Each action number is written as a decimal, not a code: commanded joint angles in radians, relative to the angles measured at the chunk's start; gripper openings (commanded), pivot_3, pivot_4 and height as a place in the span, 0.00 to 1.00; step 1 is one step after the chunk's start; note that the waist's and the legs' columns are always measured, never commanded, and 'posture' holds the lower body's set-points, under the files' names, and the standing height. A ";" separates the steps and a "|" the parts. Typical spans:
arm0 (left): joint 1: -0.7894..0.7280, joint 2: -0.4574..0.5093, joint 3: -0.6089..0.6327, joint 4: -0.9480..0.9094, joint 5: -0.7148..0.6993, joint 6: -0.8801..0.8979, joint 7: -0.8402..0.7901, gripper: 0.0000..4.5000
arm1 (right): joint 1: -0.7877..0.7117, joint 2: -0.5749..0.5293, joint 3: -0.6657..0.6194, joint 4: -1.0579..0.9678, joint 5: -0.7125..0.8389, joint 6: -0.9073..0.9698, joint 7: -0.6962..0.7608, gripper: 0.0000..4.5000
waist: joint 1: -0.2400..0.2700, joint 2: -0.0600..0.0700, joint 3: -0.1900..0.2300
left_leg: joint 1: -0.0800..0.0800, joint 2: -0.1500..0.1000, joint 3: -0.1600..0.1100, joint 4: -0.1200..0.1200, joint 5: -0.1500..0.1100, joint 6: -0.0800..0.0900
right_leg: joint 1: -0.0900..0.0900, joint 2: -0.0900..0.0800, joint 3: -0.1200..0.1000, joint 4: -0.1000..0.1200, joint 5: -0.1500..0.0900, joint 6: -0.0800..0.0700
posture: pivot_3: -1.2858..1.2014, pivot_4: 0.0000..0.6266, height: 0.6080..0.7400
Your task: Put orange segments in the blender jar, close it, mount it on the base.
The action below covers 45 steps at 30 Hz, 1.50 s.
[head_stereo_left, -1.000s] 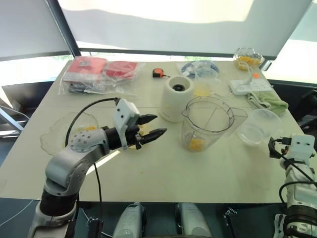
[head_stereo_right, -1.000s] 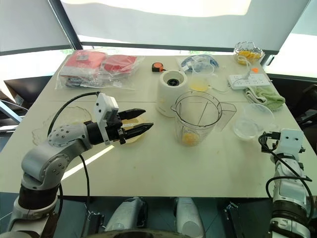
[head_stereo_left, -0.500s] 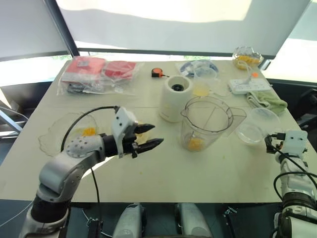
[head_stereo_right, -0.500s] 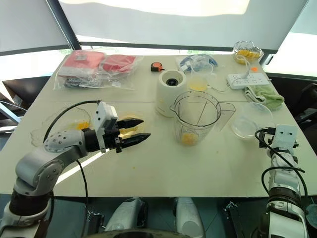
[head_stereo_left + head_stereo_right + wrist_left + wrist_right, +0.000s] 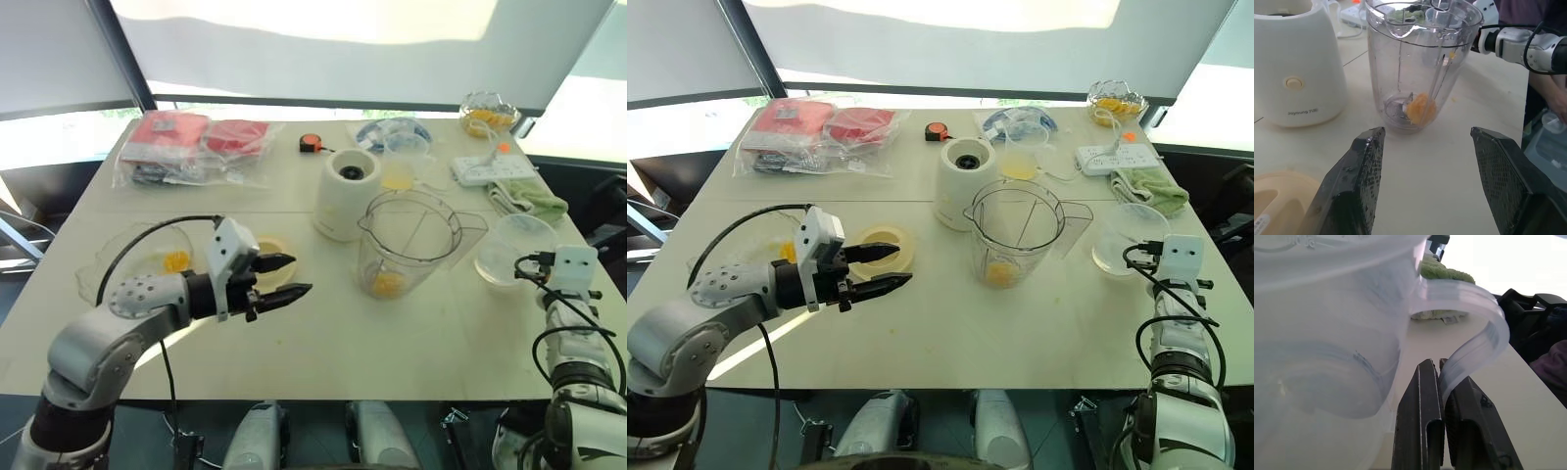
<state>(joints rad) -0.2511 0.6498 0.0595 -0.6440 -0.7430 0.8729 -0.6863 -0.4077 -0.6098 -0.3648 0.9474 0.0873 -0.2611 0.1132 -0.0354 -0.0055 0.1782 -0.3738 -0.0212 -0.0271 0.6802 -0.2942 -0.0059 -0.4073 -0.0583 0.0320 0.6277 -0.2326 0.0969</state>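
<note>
Blender jar open at bench centre, fruit inside; left end effector spread, right one clamped on a clear cup's handle.

Nearest, the left end effector (image 5: 284, 277) hangs released over the cream bench (image 5: 323, 343), beside a round pale yellow lid (image 5: 884, 247). At three o'clock from the bench's centre, the right end effector (image 5: 1442, 382) is clenched on the curved handle of a clear plastic cup (image 5: 514, 247). At centre stands the large clear plastic blender jar (image 5: 409, 243), upright and uncovered, spout and handle visible, with glossy orange-yellow orange segments (image 5: 1421, 108) resting on the metal blades. Just beyond, at eleven o'clock from the jar, sits the cream-white cylindrical base (image 5: 347, 193), dark socket on top.
</note>
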 commanded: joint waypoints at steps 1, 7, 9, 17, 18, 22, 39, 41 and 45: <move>-0.048 0.023 0.072 0.019 -0.051 0.000 -0.005 0.65 | -0.012 -0.058 0.002 -0.139 -0.012 -0.011 -0.001 0.01 | -0.005 0.001 0.001 | 0.000 0.000 0.000 0.000 0.000 0.000 | 0.000 0.000 0.000 0.000 0.000 0.000 | 0.52 0.24 1.00; -0.178 0.098 0.065 0.151 -0.060 -0.026 -0.131 0.65 | -0.184 -0.170 0.087 -0.466 -0.074 0.168 0.061 0.01 | -0.020 0.010 0.012 | -0.001 0.000 0.004 0.000 0.000 0.000 | -0.005 0.001 0.005 0.002 0.000 0.000 | 0.52 0.24 1.00; -0.200 0.111 0.048 0.178 -0.052 -0.039 -0.168 0.65 | -0.234 -0.189 0.113 -0.509 -0.085 0.205 0.094 0.01 | -0.024 0.009 0.012 | 0.000 0.000 0.005 -0.001 0.000 0.000 | -0.006 0.003 0.006 0.003 0.000 0.000 | 0.52 0.24 1.00; -0.248 0.114 0.006 0.225 -0.017 -0.083 -0.226 0.65 | -0.344 -0.255 0.199 -0.633 -0.107 0.242 0.267 0.01 | -0.001 0.000 0.016 | -0.004 0.002 0.003 -0.010 0.000 0.000 | -0.012 0.003 0.006 0.001 0.002 0.004 | 0.52 0.24 1.00; -0.246 0.115 0.006 0.221 -0.019 -0.083 -0.228 0.65 | -0.345 -0.261 0.204 -0.648 -0.107 0.240 0.285 0.01 | 0.000 0.001 0.016 | -0.006 0.001 0.005 -0.012 0.000 0.000 | -0.015 0.001 0.006 0.001 0.003 0.004 | 0.52 0.24 1.00; -0.236 0.117 0.013 0.201 -0.034 -0.074 -0.232 0.65 | -0.328 -0.293 0.214 -0.694 -0.118 0.219 0.349 0.01 | 0.002 0.001 0.016 | -0.018 -0.001 0.006 -0.012 0.001 -0.001 | -0.028 -0.002 0.006 0.001 0.003 0.006 | 0.52 0.24 1.00; -0.213 0.113 -0.001 0.188 -0.031 -0.078 -0.235 0.65 | -0.223 -0.363 0.195 -0.905 -0.151 0.154 0.441 0.01 | 0.018 0.000 0.016 | -0.017 -0.001 0.007 -0.012 0.002 -0.003 | -0.027 -0.002 0.005 0.002 0.004 0.006 | 0.52 0.24 1.00; -0.219 0.111 -0.009 0.196 -0.025 -0.082 -0.238 0.65 | -0.217 -0.370 0.198 -0.912 -0.163 0.134 0.442 0.01 | 0.018 0.001 0.016 | -0.017 -0.001 0.007 -0.012 0.002 -0.003 | -0.027 -0.002 0.005 0.002 0.004 0.006 | 0.52 0.24 1.00; -0.230 0.106 -0.020 0.207 -0.019 -0.089 -0.243 0.65 | -0.213 -0.381 0.206 -0.916 -0.186 0.093 0.444 0.01 | 0.018 0.000 0.016 | -0.017 -0.001 0.007 -0.012 0.002 -0.003 | -0.027 -0.002 0.005 0.002 0.004 0.006 | 0.52 0.24 1.00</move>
<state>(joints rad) -0.4663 0.7569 0.0372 -0.4318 -0.7708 0.8004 -0.9224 -0.6058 -0.9639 -0.1258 0.0782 -0.0926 -0.1344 0.5626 -0.0171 -0.0050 0.1938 -0.3907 -0.0223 -0.0199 0.6678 -0.2921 -0.0092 -0.4346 -0.0601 0.0375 0.6295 -0.2289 0.1030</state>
